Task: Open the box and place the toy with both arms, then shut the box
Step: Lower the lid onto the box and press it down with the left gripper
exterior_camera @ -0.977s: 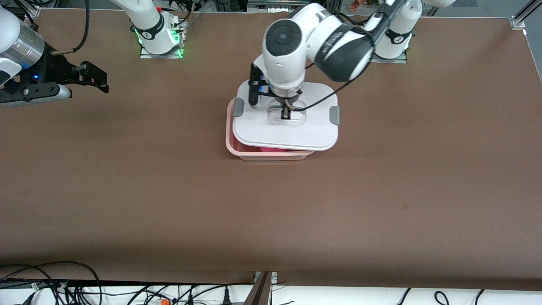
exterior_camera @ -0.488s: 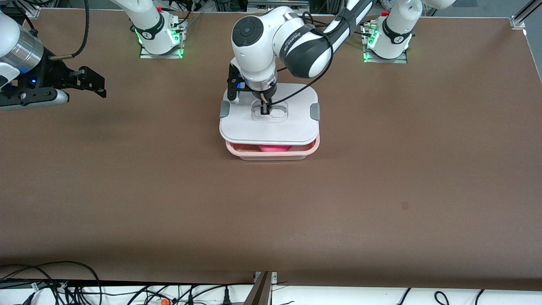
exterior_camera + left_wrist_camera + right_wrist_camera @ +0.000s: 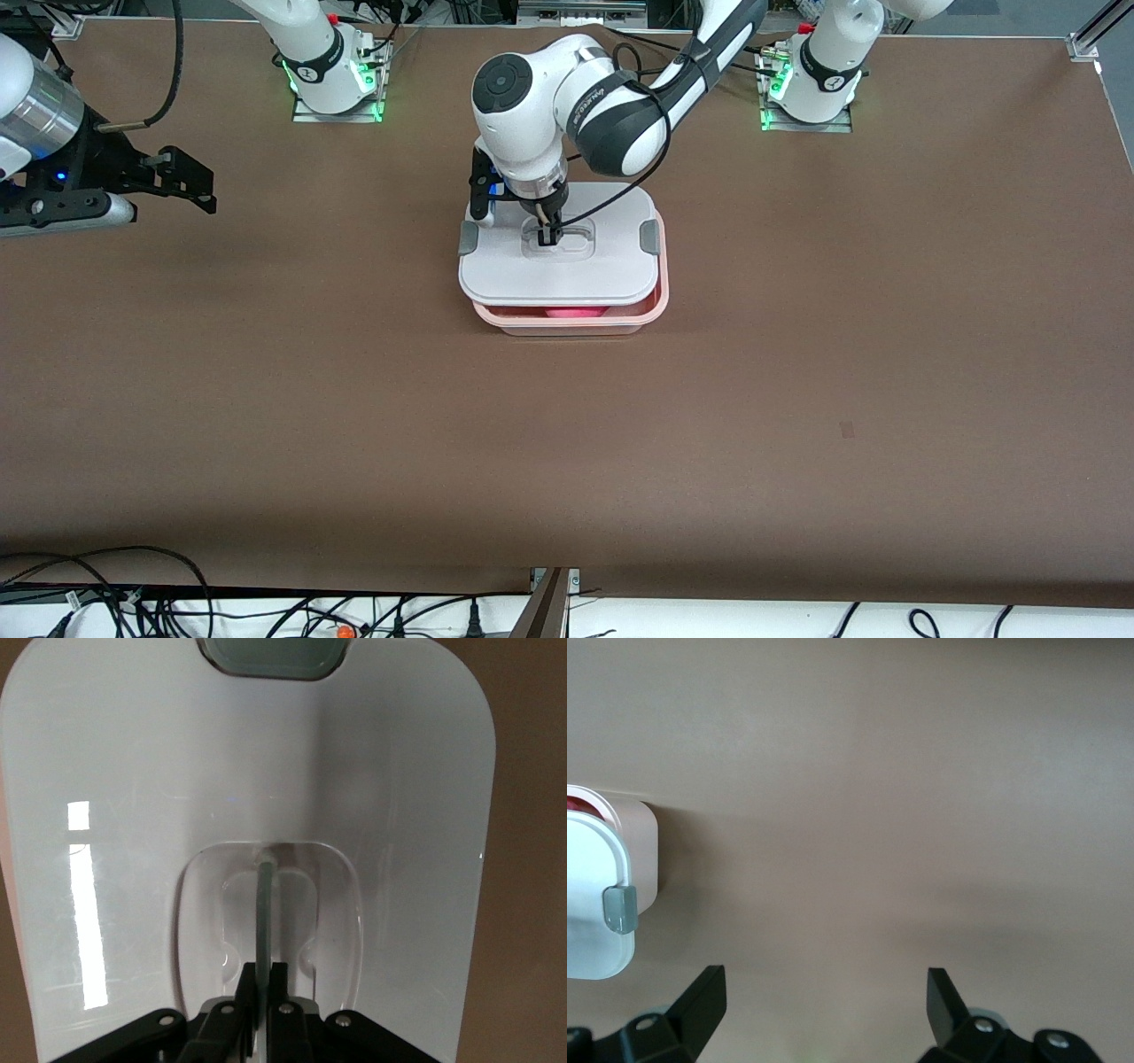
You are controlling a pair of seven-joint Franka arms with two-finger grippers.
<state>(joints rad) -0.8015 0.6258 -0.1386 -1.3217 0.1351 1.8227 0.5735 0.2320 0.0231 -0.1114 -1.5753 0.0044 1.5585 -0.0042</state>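
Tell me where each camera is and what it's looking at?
Front view: high across the table, facing both arms; left end effector shut on the lid handle, right end effector open over bare table.
Left wrist view: looks down on the lid past its own fingers.
Right wrist view: sees table, open fingers, the box.
All three share the lid.

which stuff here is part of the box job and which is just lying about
Part of the job:
- white lid, gripped at its clear handle by the left end effector
- pink tub under the lid
- pink toy inside the tub
- right end effector, open, waiting over the right arm's end of the table

Just lying about:
- cables along the table edge nearest the front camera
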